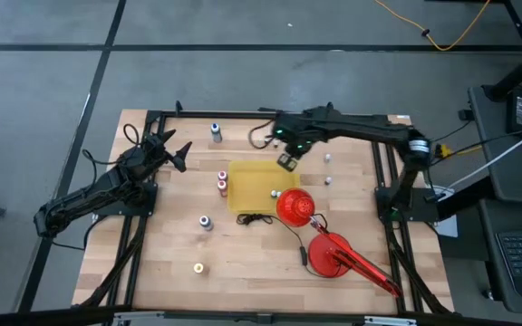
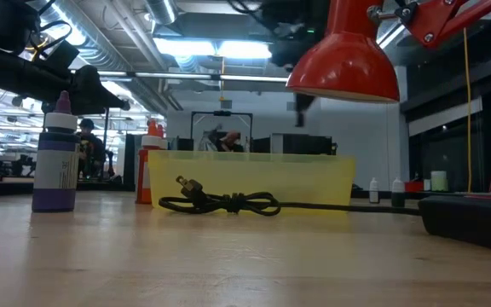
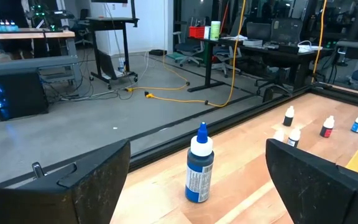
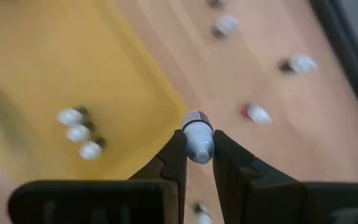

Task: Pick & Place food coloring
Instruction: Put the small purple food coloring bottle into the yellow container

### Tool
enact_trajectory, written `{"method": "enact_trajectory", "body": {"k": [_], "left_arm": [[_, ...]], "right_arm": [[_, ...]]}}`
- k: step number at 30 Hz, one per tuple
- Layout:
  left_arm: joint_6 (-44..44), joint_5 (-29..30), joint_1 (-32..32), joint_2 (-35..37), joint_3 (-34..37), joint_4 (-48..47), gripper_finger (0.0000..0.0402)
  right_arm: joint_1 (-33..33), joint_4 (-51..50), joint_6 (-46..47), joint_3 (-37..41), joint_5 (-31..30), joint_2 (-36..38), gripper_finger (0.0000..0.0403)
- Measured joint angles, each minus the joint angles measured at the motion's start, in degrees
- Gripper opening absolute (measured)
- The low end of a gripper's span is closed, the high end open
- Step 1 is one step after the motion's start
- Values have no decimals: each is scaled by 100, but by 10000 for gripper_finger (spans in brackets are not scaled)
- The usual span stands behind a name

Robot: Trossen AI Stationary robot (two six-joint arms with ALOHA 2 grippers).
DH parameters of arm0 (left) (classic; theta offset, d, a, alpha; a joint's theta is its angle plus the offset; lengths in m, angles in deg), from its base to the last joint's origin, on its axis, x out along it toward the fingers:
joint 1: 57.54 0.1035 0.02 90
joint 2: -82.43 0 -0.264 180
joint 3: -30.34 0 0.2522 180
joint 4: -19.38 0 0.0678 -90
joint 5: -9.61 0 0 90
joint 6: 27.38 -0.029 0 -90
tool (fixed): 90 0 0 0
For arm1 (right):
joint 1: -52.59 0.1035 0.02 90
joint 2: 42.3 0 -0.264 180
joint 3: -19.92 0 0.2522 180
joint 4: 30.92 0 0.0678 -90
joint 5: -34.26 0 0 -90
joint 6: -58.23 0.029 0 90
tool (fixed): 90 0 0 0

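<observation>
A small pale food coloring bottle (image 4: 197, 138) is clamped between the two dark fingers of the right gripper (image 4: 197, 155), seen from above in the right wrist view. The gripper hangs over the far right corner of a shallow yellow tray (image 1: 247, 177) in the middle of the wooden table (image 1: 170, 263). Three more bottles (image 4: 79, 134) lie inside the tray, close together.

Other bottles stand loose on the table — a blue-topped bottle (image 3: 199, 165) near the far edge, directly ahead of the left gripper (image 3: 197, 180), whose fingers are spread wide and hold nothing. Two bottles with red and pink tops (image 1: 222, 184) stand just beside the tray's left wall. A dark-topped bottle (image 1: 205, 222) and an orange-topped bottle (image 1: 198, 267) stand nearer the front left (well apart from each other). A few more sit right of the tray (image 1: 328, 168).

A red desk lamp (image 1: 333, 254) rests at the front right — its round shade (image 1: 294, 206) overlaps the tray's near right corner. A black power cord (image 2: 224, 204) lies coiled along the tray's front.
</observation>
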Motion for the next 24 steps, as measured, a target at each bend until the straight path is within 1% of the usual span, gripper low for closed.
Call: {"method": "enact_trajectory", "body": {"k": [6,10,13,17,24], "left_arm": [[-2,0,-1,0,-1,0,365],[0,0,-2,0,0,0,363],[0,0,0,-1,0,0,364],[-2,0,0,-2,0,0,365],[0,0,-2,0,-1,0,365]], "right_arm": [[406,-66,-125,-1164,42,-972,59],[670,-33,-135,-1567,135,-1372,59],[879,18,-135,-1564,135,-1557,59],[1153,194,-187,-1350,135,-1715,59],[1431,435,-426,-1235,130,-1990,59]]}}
